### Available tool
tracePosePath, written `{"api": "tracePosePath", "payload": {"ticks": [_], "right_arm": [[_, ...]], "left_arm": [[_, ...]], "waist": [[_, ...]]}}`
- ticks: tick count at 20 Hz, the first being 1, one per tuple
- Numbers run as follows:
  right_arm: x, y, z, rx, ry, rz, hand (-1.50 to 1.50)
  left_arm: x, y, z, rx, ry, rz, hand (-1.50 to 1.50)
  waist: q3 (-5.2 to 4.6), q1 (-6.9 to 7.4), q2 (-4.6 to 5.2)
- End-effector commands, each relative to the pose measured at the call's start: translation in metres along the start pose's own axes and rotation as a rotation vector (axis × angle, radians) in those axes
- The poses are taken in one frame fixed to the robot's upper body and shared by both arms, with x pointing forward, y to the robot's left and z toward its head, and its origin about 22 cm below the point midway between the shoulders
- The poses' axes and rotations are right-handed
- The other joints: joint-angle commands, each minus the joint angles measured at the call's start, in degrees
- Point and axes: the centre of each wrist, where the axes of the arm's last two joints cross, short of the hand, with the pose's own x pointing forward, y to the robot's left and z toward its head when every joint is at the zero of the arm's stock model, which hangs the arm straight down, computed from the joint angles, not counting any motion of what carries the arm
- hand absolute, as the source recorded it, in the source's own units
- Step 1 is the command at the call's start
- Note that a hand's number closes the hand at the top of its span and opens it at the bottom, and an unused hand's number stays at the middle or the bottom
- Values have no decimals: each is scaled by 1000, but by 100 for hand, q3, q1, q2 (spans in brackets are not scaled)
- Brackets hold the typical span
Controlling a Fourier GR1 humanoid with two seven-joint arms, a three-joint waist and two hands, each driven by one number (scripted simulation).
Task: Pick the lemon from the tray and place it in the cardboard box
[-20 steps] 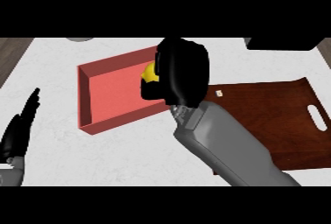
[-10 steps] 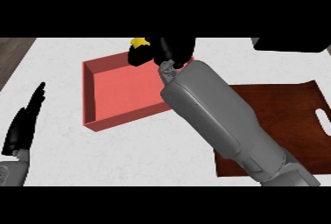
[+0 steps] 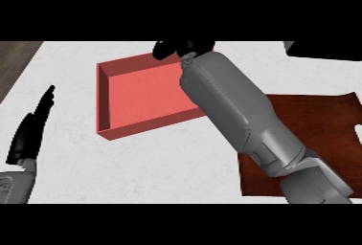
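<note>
While my left hand (image 3: 29, 136) rests near the left edge with straight fingers, my right forearm crosses the brown tray (image 3: 318, 129) and red box (image 3: 141, 95). My right hand (image 3: 180, 48) sits at the far edge, fingers unclear; the lemon is hidden.

Matt white, faintly mottled stone-like table (image 3: 163, 158). Smooth, matt red tray (image 3: 141, 95) with plain walls. Dark brown, wood-grained flat board (image 3: 318, 129), dull finish. Smooth grey plastic-looking forearm shell (image 3: 240, 115); black, slightly glossy left hand (image 3: 29, 134).
</note>
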Motion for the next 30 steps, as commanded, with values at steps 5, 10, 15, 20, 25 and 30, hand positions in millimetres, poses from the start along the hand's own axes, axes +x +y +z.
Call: {"api": "tracePosePath", "payload": {"ticks": [5, 10, 15, 20, 25, 30], "right_arm": [[-21, 10, -18, 39, 194, -134, -150], [-33, 18, -19, -4, 145, -184, -150], [-34, 21, -17, -125, 29, -250, -150], [-18, 6, -21, -242, 23, -411, -150], [-38, 6, -22, -269, -5, -532, -150], [-46, 12, -2, -257, 12, -595, -150]], "left_arm": [[14, -22, -5, -25, -43, 5, 0], [22, -7, -15, -15, -43, -1, 0], [21, -9, -18, -12, -26, 10, 0], [-3, -4, -4, -3, 9, 0, 0], [-17, 10, 11, 27, 50, -4, 0], [-14, 0, 5, 65, 66, 3, 0]], "waist": [[1, 184, 79], [3, 228, 85], [7, 163, 67], [8, -30, -20], [18, -271, -101], [12, -535, -184]]}}
